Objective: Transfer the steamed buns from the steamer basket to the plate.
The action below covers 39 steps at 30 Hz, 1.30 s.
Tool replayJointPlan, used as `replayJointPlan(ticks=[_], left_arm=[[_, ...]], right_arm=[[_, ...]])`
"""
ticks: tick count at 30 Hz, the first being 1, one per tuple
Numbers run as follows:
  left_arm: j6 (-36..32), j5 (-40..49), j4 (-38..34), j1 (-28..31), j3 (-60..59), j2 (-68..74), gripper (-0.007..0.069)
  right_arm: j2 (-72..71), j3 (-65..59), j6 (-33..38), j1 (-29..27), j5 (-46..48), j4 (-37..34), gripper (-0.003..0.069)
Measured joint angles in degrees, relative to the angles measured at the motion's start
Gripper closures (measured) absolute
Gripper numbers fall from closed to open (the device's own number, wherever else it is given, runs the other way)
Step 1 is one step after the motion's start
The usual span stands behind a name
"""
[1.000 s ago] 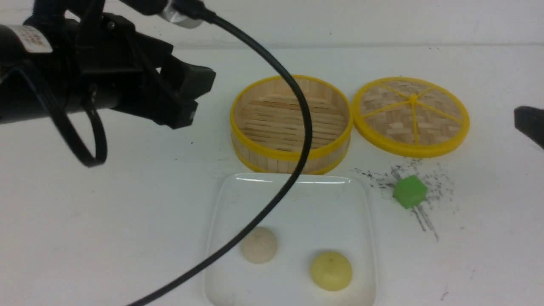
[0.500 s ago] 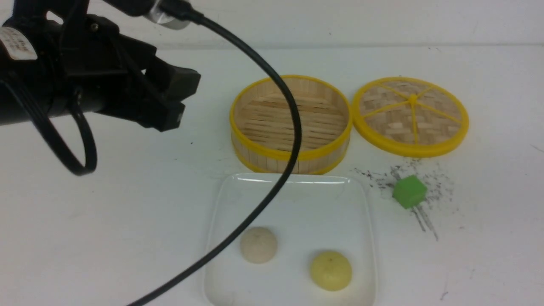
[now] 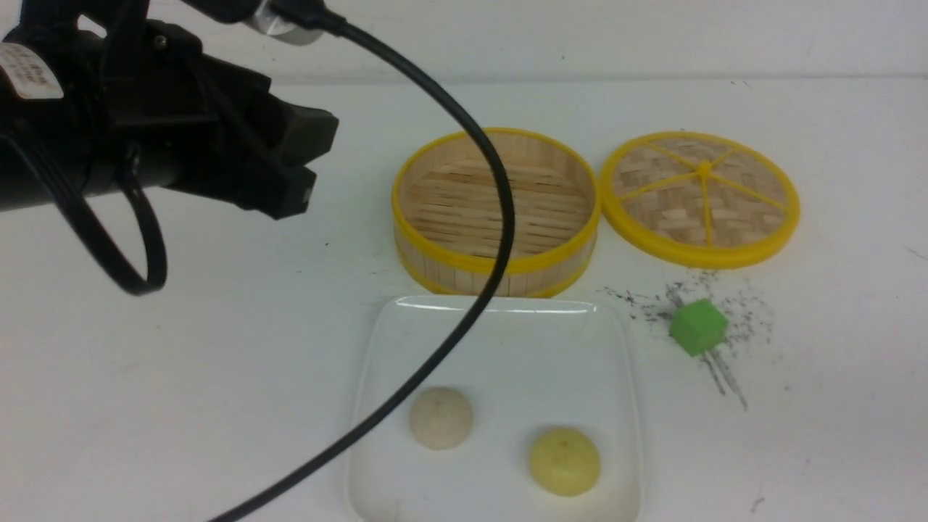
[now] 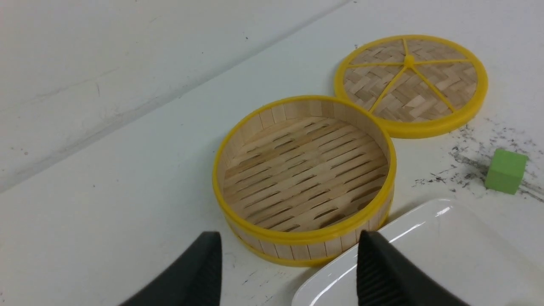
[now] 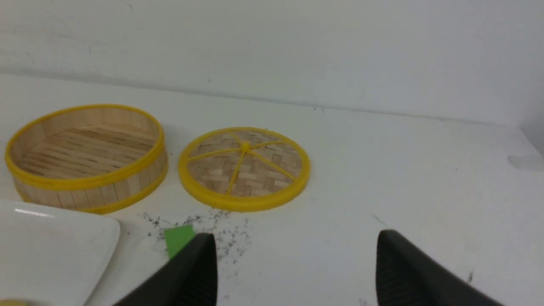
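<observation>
Sitting on the near half of the plate (image 3: 507, 333) are the cream bun (image 3: 441, 417), toward its left side, and the pale yellow bun (image 3: 564, 460), toward its near right corner, the two apart. The plate lies at the near edge of the desk (image 3: 217, 362), about midway along it. Just beyond its far rim stands the steamer basket (image 3: 496, 264), showing only its bare slat floor. A woven lid (image 3: 702, 196) lies flat just beside the basket's right side. A green cube (image 3: 698, 327) sits on a smudged patch off the plate's far right corner.

The left gripper (image 3: 308, 170) hangs above the desk's left side, fingers wide apart with nothing between them. The right gripper (image 5: 295, 238) is likewise spread wide and holds nothing, hanging well away from the cube, outside the front view. A black cable (image 3: 500, 217) arcs across the front view before basket and plate.
</observation>
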<state>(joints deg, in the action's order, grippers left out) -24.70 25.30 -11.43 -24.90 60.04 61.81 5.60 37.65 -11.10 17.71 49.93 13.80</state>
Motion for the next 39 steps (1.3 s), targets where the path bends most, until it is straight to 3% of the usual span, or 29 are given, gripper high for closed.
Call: replayJointPlan(ticks=[15,19,28,34,39], left_arm=[[0.0,-0.2,-1.3,0.0,0.0,0.0,0.0193],[0.0,-0.2,-1.3,0.0,0.0,0.0,0.0193],[0.0,-0.3,-1.3,0.0,0.0,0.0,0.0193],[0.0,-0.3,-1.3,0.0,0.0,0.0,0.0193],[0.0,-0.4,-1.3,0.0,0.0,0.0,0.0193]], right_arm=[[-5.3,-12.4,-1.7,0.0,-0.3,-3.2,0.0165],[-5.3,-13.9,-1.7,0.0,-5.1,-1.2,0.0165],[-5.3,-21.8,-1.7,0.0,-26.4,4.7,0.0165],[-5.3,-23.7,-2.2,0.0,-30.2,4.8,0.0165],[-5.3,-26.7,-10.6,0.0,-29.9,4.8,0.0165]])
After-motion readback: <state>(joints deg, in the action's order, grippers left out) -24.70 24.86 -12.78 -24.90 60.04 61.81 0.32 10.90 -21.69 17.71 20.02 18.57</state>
